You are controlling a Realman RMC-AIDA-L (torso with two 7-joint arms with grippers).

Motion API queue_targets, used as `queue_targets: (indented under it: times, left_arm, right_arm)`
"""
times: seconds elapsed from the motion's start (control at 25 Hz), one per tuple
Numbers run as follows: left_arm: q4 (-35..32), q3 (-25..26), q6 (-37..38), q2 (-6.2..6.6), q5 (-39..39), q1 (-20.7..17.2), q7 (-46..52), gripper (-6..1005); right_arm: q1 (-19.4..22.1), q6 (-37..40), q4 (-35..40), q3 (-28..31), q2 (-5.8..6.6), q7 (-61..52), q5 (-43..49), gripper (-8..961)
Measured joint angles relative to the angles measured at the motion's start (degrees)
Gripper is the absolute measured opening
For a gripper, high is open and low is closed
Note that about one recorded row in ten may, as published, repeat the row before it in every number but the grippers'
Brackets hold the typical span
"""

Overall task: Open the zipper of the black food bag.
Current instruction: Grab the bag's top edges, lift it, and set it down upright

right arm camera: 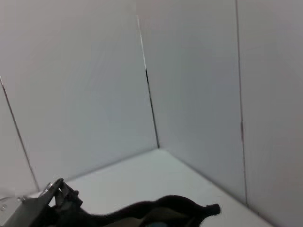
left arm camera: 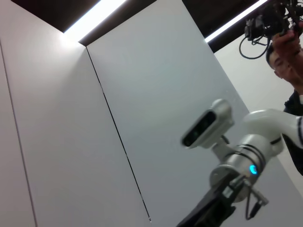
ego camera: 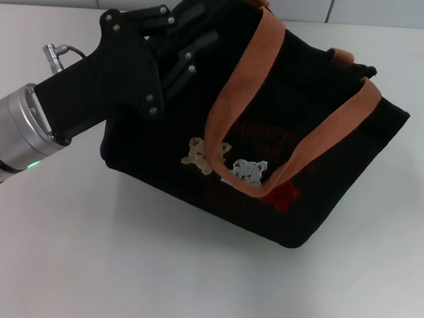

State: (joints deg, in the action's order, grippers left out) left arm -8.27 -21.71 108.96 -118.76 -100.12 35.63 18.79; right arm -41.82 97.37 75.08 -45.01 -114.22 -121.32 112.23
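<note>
Fabric, black and soft-sided, makes up the black food bag (ego camera: pixel 269 170), a boxy tote lying tilted on the smooth white table (ego camera: pixel 155 271) in the head view. Two flat orange-brown strap handles (ego camera: pixel 298 157) of woven webbing loop across its side, over small tan and white bear pictures (ego camera: pixel 226 163) and some red print (ego camera: pixel 282 196). The left gripper (ego camera: pixel 194 39), matte black with bolted plates on a brushed silver wrist, reaches in from the left and lies against the bag's upper left corner; its fingers merge with the dark cloth there, so I cannot tell whether the jaws are spread or pinching. The zipper does not show clearly; it perhaps runs along the top edge under that gripper. In the right wrist view a dark curved piece of the bag (right arm camera: pixel 161 210) rises before pale panelled walls (right arm camera: pixel 189 94). The right gripper shows at the lower left of that view.
</note>
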Motion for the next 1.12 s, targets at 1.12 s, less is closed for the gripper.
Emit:
queue_targets:
  times: [1.12]
  left_arm:
    - [-0.6,-0.7,0.8,-0.07,-0.2,0.7,-0.5,201]
  right_arm:
    - [-19.1,-0.6,-24.2,-5.8,3.24,-20.4,9.4,432]
